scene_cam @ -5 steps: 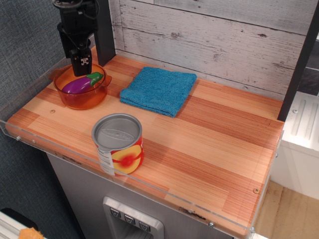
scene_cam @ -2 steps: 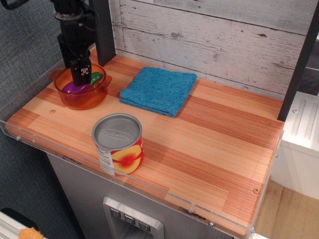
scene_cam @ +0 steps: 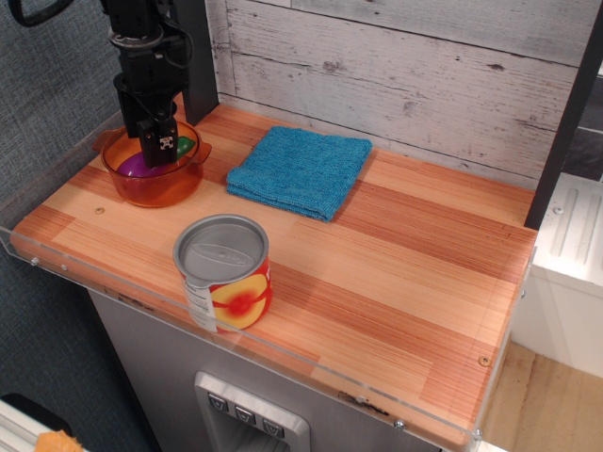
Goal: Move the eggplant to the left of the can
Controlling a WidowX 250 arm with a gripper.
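Since a second ago the gripper (scene_cam: pixel 162 151) is sinking into the orange bowl (scene_cam: pixel 141 188) at the table's back-left corner, now covering the eggplant (scene_cam: pixel 139 166). Its long axis is running left to right beneath the fingers (stem rightward). Whether they are gripping it, I cannot tell. The can (scene_cam: pixel 224 271) is waiting by the front edge.
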